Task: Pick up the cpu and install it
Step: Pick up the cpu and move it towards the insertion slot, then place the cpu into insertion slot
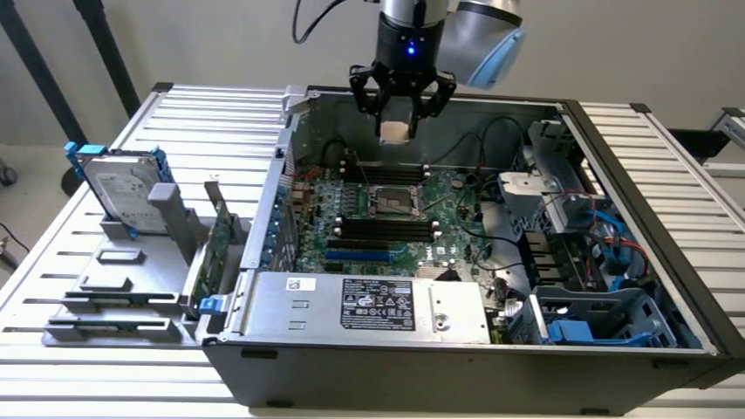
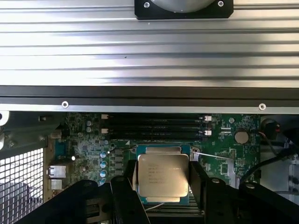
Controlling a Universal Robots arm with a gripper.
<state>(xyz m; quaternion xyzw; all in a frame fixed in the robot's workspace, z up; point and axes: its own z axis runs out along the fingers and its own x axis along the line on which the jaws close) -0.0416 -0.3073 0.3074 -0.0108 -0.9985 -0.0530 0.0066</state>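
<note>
The cpu (image 2: 163, 173), a small flat square chip with a silver-grey top, sits gripped between the two black fingers (image 2: 125, 196) of my gripper (image 2: 163, 189). From outside, the cpu (image 1: 396, 130) hangs as a pale square under the gripper (image 1: 396, 133), above the open computer case. Beneath it on the green motherboard (image 1: 448, 236) lies the cpu socket (image 1: 393, 202). In the wrist view the socket's frame (image 2: 163, 150) shows just behind the chip. The chip is held clear of the board.
The case's black walls (image 1: 605, 157) ring the motherboard. A grey power supply (image 1: 366, 305) lies at its front. Cables and blue drive bays (image 1: 594, 262) fill the exterior view's right. Outside, on that view's left, stand a hard drive (image 1: 122, 188) with blue rails and a green card (image 1: 213, 249).
</note>
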